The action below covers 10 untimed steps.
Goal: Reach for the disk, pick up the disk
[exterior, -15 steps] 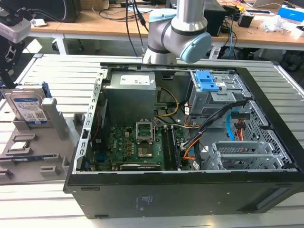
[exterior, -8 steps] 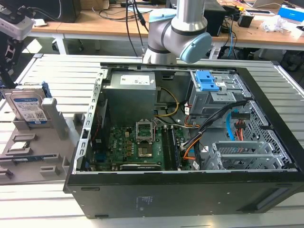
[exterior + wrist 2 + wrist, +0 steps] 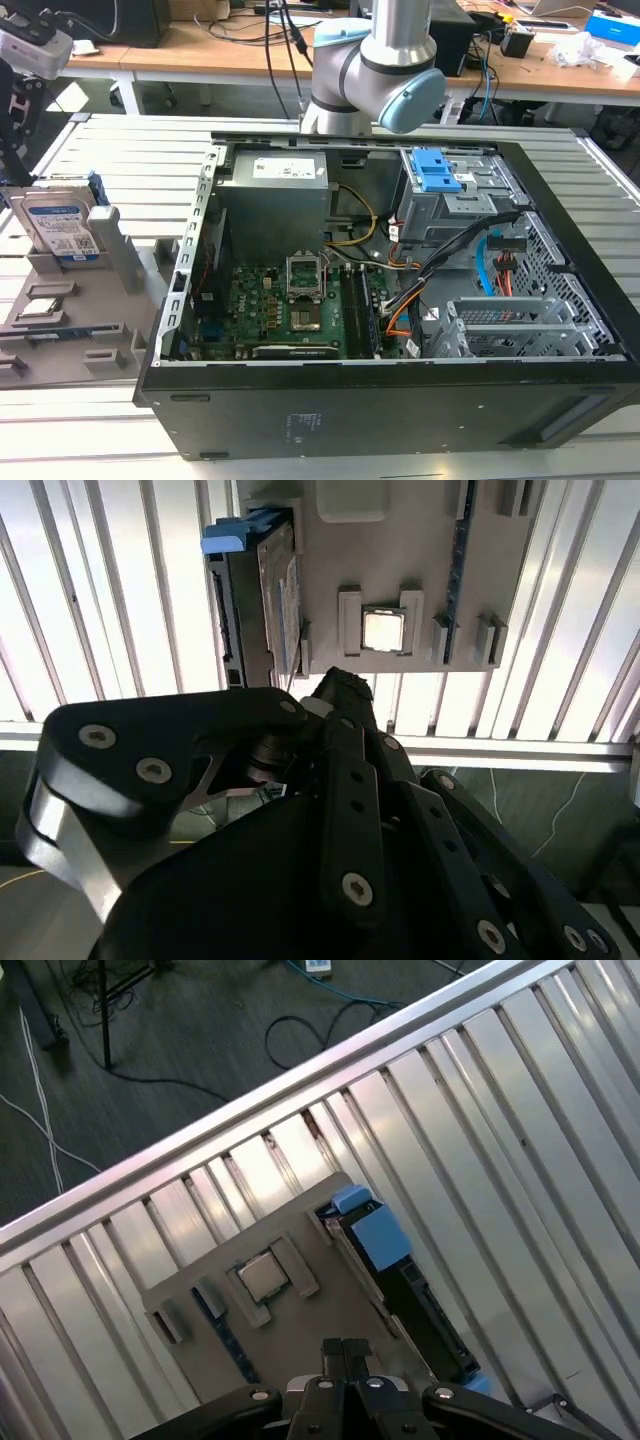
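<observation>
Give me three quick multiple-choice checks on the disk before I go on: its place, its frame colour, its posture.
1. Where is the disk? A. in the grey tray, to the exterior view's left of the case; B. inside the case; C. on the floor.
2. What colour is its side frame? A. red; B. blue; C. green.
3. How does the disk sit? A. flat; B. upright on edge; C. leaning against the case.
Key: 1 A, it sits in a tray slot outside the case, and the pincer over the tray holds nothing; 2 B, blue plastic runs along its edge in both wrist views; 3 B, it stands tall in its slot in the exterior view.
</observation>
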Available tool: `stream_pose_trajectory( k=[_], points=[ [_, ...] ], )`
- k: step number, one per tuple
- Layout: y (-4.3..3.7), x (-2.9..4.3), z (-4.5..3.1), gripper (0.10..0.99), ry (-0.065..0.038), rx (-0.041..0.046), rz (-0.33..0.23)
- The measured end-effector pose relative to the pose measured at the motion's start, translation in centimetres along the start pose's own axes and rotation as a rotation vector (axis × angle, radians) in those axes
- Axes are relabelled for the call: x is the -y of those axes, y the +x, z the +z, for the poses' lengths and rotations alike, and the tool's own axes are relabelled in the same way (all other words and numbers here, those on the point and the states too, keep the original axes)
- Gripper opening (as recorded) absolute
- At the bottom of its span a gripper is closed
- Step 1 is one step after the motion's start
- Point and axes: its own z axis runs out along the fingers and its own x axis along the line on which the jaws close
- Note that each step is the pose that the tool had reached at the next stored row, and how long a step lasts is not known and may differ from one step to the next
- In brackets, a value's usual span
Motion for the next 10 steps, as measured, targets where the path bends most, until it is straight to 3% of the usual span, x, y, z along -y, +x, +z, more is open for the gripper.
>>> stream_pose_trajectory(
  k=[4,10],
  points=[
    [0.00,0.00,0.00,0.106,0.000,-0.0019,-0.048],
    [0.00,0.00,0.00,0.106,0.000,-0.0064,-0.167]
  ],
)
